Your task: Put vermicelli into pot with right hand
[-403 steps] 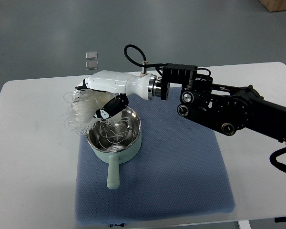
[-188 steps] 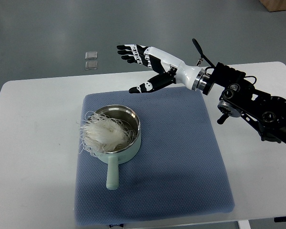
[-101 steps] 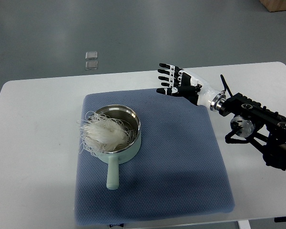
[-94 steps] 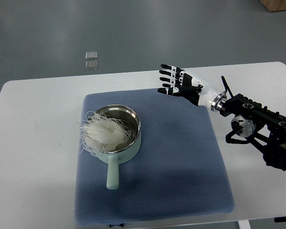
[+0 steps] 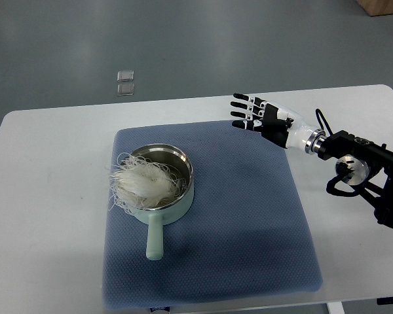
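Note:
A pale green pot [image 5: 158,208] with a steel inside and a short handle stands on the left part of a blue mat [image 5: 249,222]. A white bundle of vermicelli [image 5: 143,183] lies in the pot and hangs over its left rim. My right hand [image 5: 257,116] is open and empty, fingers spread, above the mat's upper right corner, well to the right of the pot. Its black arm [image 5: 363,170] comes in from the right edge. The left arm is out of view.
The mat lies on a white table [image 5: 46,196]. Two small clear squares [image 5: 125,83] lie on the grey floor beyond the table's far edge. A brown box corner [image 5: 383,6] shows at the top right.
The right hand let go of the vermicelli over the pot, opened, and drew back to the right. The vermicelli now rests in the pot.

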{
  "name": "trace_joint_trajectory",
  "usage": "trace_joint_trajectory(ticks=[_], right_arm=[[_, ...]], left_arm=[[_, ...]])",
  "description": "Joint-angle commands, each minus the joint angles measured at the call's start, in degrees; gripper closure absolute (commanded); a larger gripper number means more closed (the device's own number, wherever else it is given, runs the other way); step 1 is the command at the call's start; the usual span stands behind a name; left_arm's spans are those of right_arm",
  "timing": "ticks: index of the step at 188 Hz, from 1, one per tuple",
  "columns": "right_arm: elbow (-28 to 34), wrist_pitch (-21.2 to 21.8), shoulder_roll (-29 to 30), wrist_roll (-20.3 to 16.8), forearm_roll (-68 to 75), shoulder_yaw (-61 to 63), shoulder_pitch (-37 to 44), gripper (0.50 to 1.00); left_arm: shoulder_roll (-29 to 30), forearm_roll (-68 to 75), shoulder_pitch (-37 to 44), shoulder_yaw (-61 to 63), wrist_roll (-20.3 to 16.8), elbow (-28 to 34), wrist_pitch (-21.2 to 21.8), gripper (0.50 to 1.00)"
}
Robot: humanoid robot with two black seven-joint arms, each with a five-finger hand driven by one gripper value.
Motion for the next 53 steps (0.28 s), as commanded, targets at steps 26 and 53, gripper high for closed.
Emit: trace_joint_trajectory(ticks=[26, 53], right_arm=[[-0.1, 0.9, -0.1, 0.0, 0.0, 0.1, 0.0, 0.576], [-0.1, 2.2, -0.4, 0.0, 0.0, 1.3, 0.1, 0.576]], left_arm=[[0.0, 0.0, 0.0, 0.0, 0.0, 0.0, 0.0, 0.500], [0.0, 0.0, 0.0, 0.0, 0.0, 0.0, 0.0, 0.500]])
